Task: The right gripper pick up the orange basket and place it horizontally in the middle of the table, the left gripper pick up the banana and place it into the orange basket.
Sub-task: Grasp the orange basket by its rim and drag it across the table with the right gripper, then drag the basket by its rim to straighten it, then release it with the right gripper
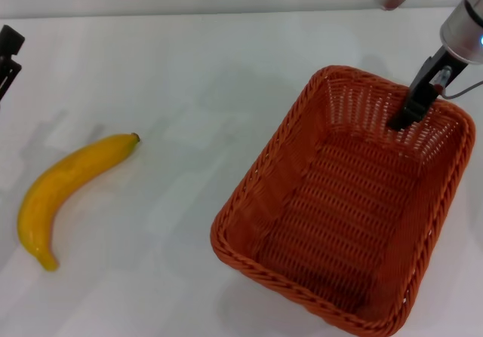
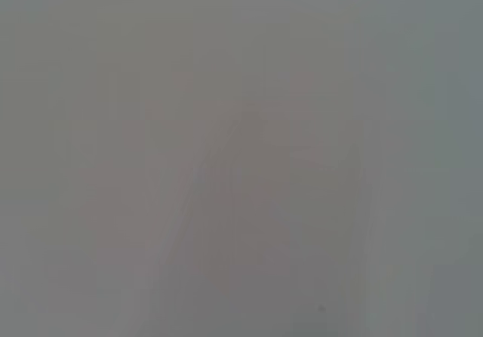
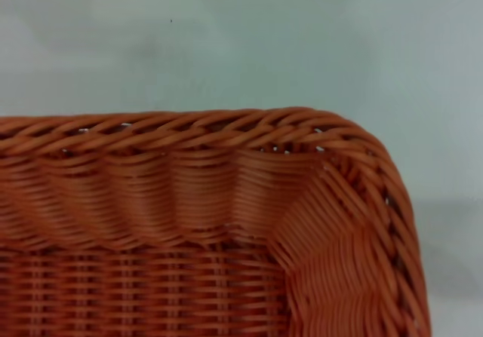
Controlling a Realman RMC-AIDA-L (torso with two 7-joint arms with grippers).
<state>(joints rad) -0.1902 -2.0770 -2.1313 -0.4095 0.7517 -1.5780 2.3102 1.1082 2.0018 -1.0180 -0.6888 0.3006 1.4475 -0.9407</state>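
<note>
Two jobs remain undone. Right claw [image 1: 413, 107] reaches inside the orange basket [image 1: 347, 201] at its far wall, grip unclear; the basket sits skewed toward the table's [image 1: 196, 65] right edge. Banana [image 1: 64, 194] lies near the left edge, left claw [image 1: 7, 50] idle beyond it.

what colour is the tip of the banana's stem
Dark brown, almost black, on the otherwise yellow-orange banana. It shows best in the head view, at the end nearest the orange basket.
</note>
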